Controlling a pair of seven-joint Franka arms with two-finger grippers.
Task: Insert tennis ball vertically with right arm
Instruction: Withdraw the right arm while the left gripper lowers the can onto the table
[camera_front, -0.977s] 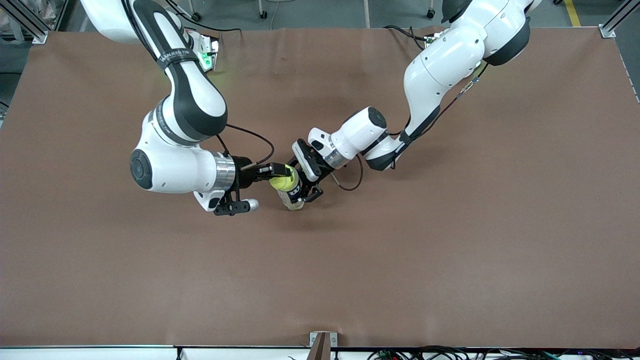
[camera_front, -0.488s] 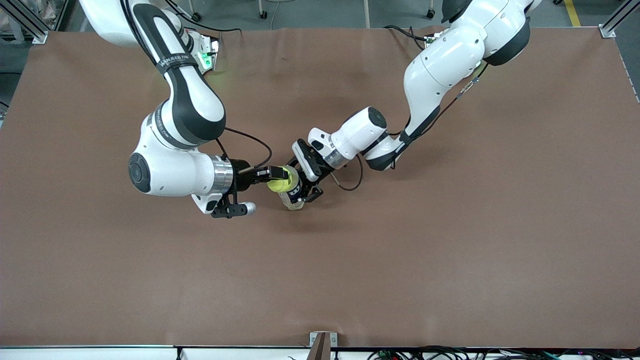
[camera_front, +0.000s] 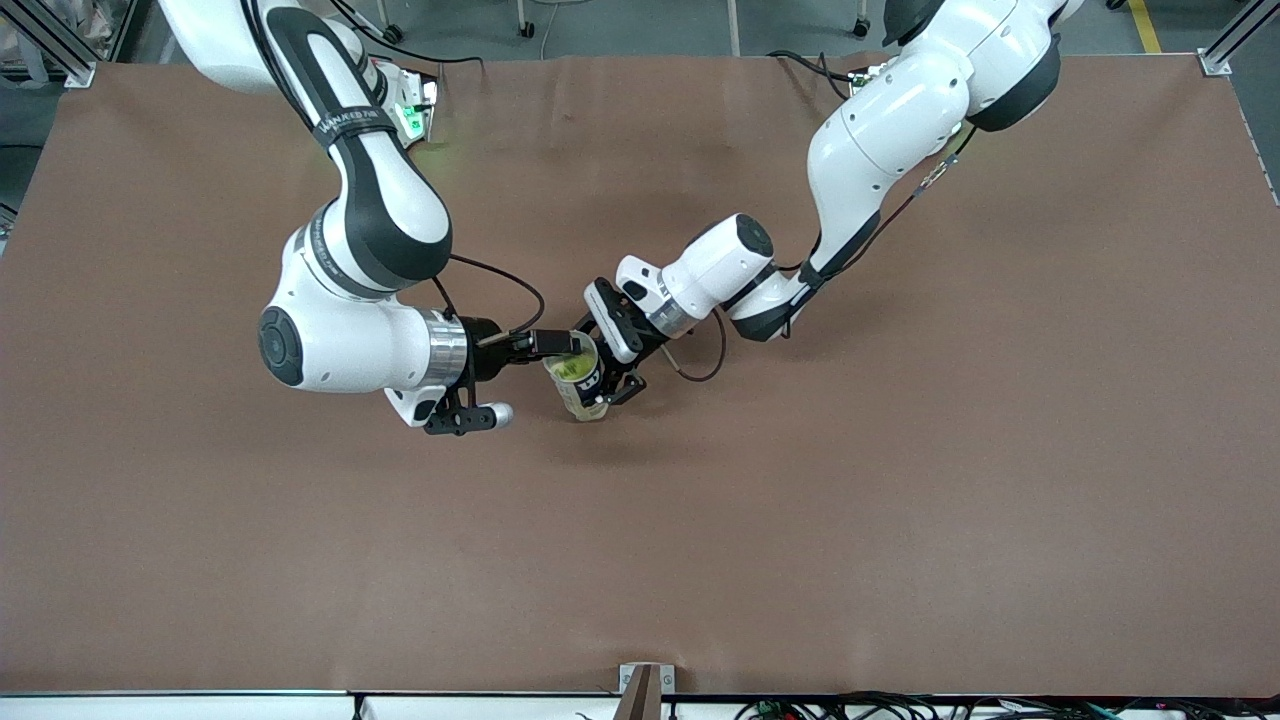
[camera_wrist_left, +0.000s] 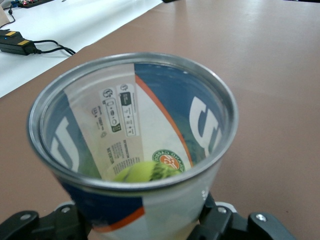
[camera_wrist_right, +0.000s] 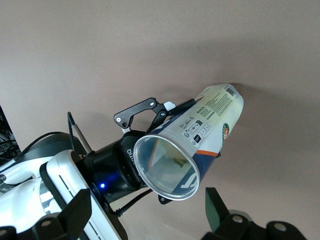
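Observation:
A clear tennis-ball can (camera_front: 580, 385) with a blue, white and orange label is held tilted, open mouth up, in the air above mid-table. My left gripper (camera_front: 606, 384) holds it around its middle. The yellow-green tennis ball (camera_wrist_left: 142, 172) lies inside the can near the bottom; it also shows through the wall in the front view (camera_front: 571, 369). My right gripper (camera_front: 552, 344) hangs beside the can's metal rim (camera_wrist_left: 132, 60), open and empty. In the right wrist view the can (camera_wrist_right: 205, 132) lies past my spread right gripper (camera_wrist_right: 145, 215).
Brown table surface (camera_front: 800, 520) all around. A small box with a green light (camera_front: 412, 112) sits near the right arm's base. A black adapter with cable (camera_wrist_left: 15, 42) lies on a white strip off the table edge.
The ball was held in my right gripper over the can's mouth; now it is down inside the can and the right gripper's fingers are apart. The left arm has not moved.

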